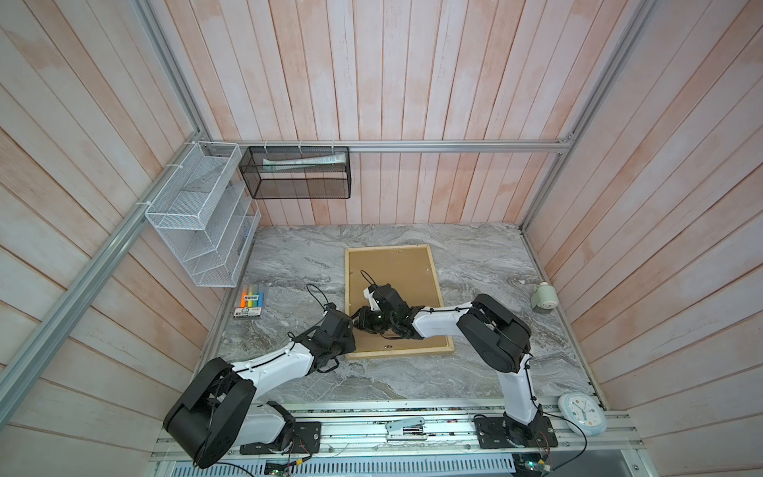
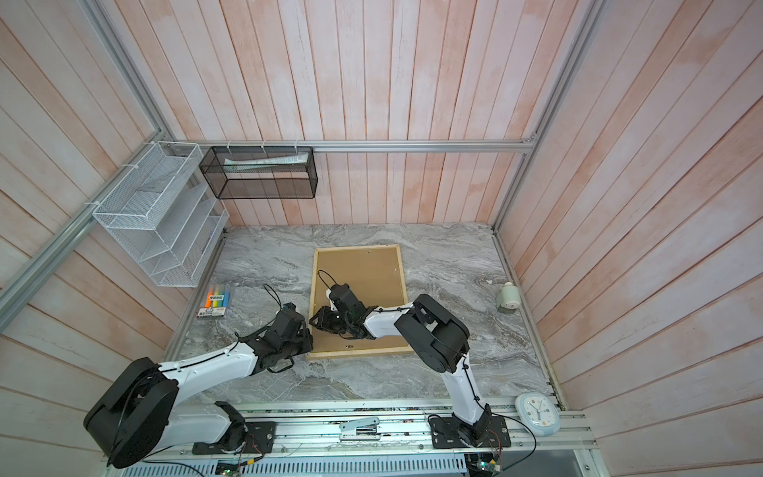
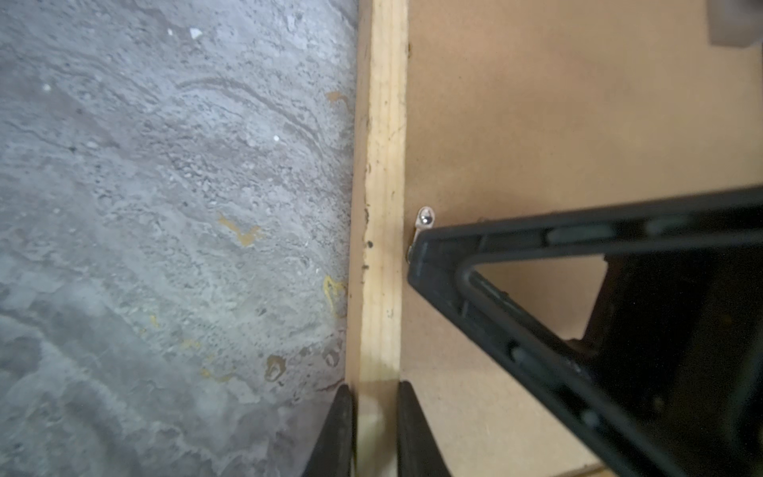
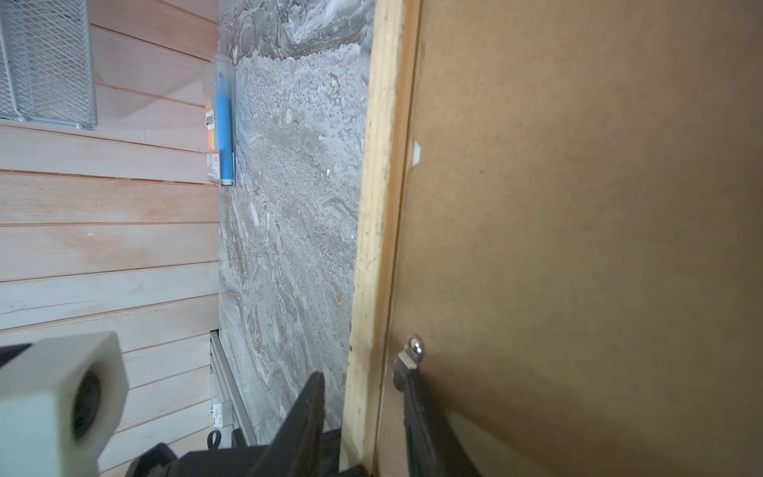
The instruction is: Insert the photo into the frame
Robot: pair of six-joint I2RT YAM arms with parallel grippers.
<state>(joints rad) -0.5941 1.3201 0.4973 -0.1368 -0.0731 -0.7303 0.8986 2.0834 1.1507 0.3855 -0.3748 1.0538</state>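
The frame lies flat in the middle of the desk, back up, long sides running from the near edge towards the far edge. A brown board fills its opening; whether the photo lies under it cannot be told. The left gripper has its jaws pinching the rail that faces the desk's left edge, towards the near end, one outside it, one over the board. Just beside, the right gripper straddles the same rail with jaws spread: the outer stands clear of the wood, the inner tip touches a metal clip on the board. Highlighters lie near the desk's left edge.
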